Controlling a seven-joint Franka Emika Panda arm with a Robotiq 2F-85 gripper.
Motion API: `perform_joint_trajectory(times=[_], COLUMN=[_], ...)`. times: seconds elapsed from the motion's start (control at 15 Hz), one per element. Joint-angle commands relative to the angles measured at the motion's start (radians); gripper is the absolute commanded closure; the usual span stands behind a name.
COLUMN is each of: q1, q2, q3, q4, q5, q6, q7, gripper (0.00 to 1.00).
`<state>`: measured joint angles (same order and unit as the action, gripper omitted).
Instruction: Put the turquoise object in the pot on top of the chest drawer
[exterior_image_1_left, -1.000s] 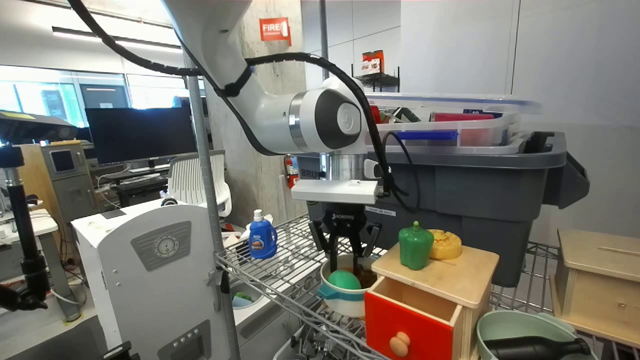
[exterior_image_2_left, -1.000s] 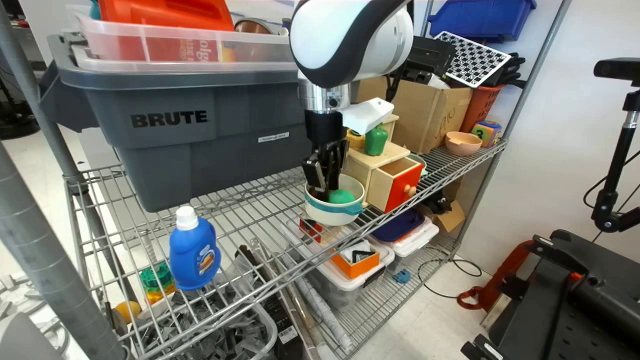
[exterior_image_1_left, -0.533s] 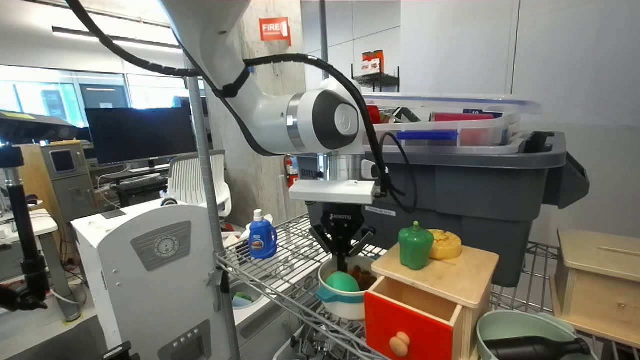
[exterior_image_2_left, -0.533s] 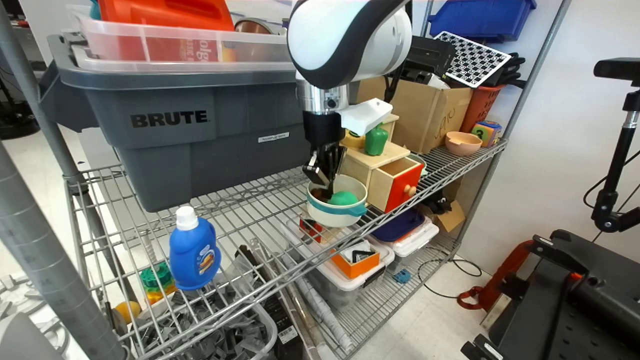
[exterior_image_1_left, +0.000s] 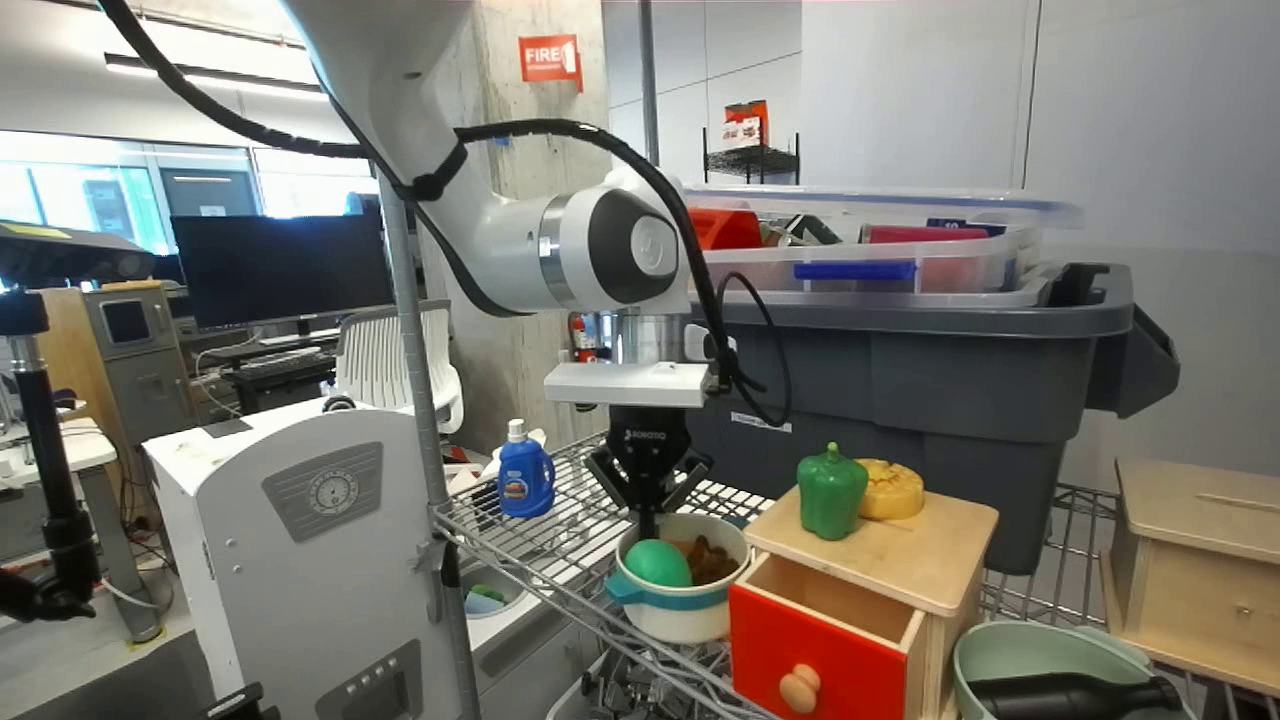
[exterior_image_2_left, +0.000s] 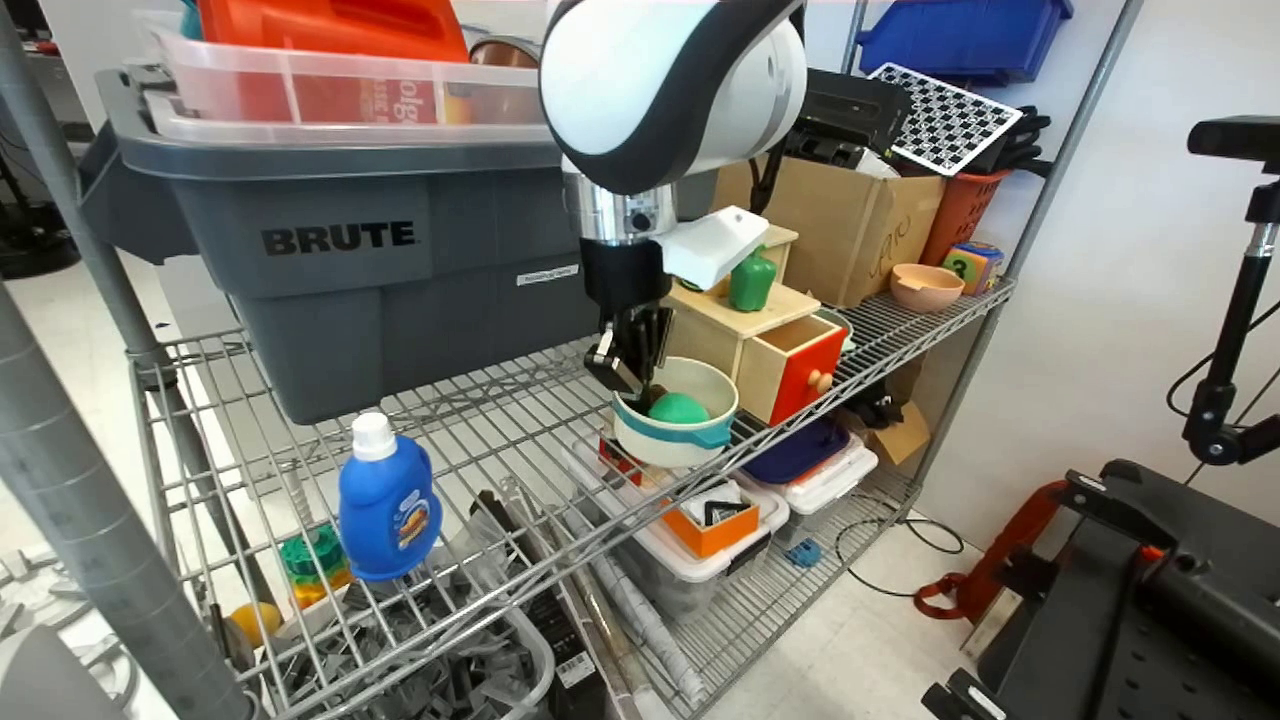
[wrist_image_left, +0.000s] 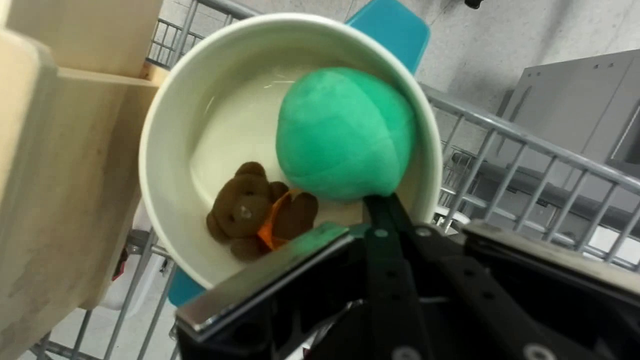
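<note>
The turquoise object (wrist_image_left: 345, 132) lies inside the pot (wrist_image_left: 155, 165), against its wall. It also shows in both exterior views (exterior_image_1_left: 657, 563) (exterior_image_2_left: 680, 408). The pot stands on the wire shelf beside the chest drawer (exterior_image_1_left: 900, 570), whose red drawer front (exterior_image_1_left: 820, 650) is pulled open. My gripper (wrist_image_left: 382, 200) reaches down into the pot. Its fingers are together, and the tips meet at the edge of the turquoise object. The very tips are partly hidden there. In an exterior view the gripper (exterior_image_1_left: 648, 530) is behind the turquoise object.
A brown bear toy (wrist_image_left: 245, 210) lies in the pot. A green pepper (exterior_image_1_left: 832, 492) and a yellow piece (exterior_image_1_left: 890, 489) sit on the chest drawer. A big grey tote (exterior_image_1_left: 940, 400) stands behind. A blue bottle (exterior_image_2_left: 388, 510) and a grey-green tub (exterior_image_1_left: 1040, 645) are on the shelf.
The gripper was open around the turquoise object, then closed. It has moved away from the chest drawer, and the turquoise object and pot have shifted the same way.
</note>
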<state>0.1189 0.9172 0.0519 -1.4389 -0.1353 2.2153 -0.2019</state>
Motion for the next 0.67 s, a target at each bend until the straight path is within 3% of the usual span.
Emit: perform_joint_trajectory(times=[0.0,0.6], q1=[0.042,0.066], q2=[-0.070,-0.150], q3=[-0.002,-0.001], q4=[-0.090,-0.173], q5=[-0.037,-0.056], q6=[0.015,0.027], q7=[0.035,0.061], gripper=[1.00,1.00])
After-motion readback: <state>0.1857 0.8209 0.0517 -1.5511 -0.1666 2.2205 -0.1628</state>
